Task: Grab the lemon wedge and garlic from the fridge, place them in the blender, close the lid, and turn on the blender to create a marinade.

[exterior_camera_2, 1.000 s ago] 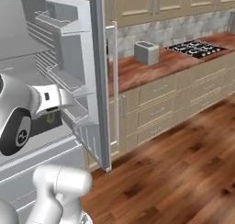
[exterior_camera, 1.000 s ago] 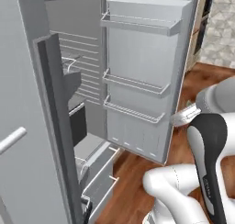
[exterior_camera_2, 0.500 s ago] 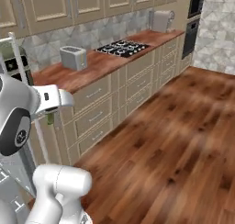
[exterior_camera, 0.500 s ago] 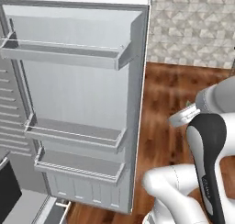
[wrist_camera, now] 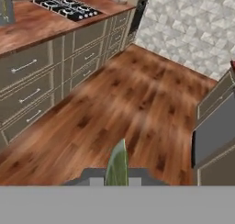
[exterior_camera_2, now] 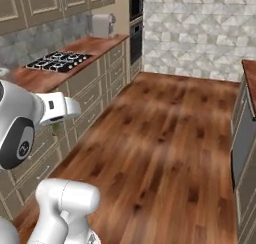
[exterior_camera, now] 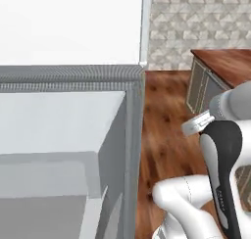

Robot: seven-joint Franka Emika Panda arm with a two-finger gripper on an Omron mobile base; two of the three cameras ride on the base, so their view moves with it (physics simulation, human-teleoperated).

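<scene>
The tool (wrist_camera: pixel 117 182) is pinched on the lemon wedge (wrist_camera: pixel 116 165), a thin yellow-green sliver that stands up between the two tips at the bottom of the hand view. The jaws sit close together because the wedge is so small; a wider stance would let it slip out during the carry.

The arm is folded in near its own body, with the wrist held up over the wooden floor (exterior_camera_2: pixel 165 138) rather than stretched out. That posture looks chosen for travel: a tucked arm keeps the piece steady and clear of cabinets while the base turns.

In the left base view the grey fridge door (exterior_camera: pixel 73 150) stands just beside the robot with its edge toward the camera, so the robot is judged to be leaving the fridge with the first ingredient.

Along the left wall runs the wooden desk (exterior_camera_2: pixel 45 78), carrying a black cooktop (exterior_camera_2: pixel 57 60) in its middle stretch and a light grey boxy object (exterior_camera_2: pixel 101 25) at its far end. The blender is not to be made out here, and the garlic cannot be seen, so it is likely not yet fetched.
</scene>
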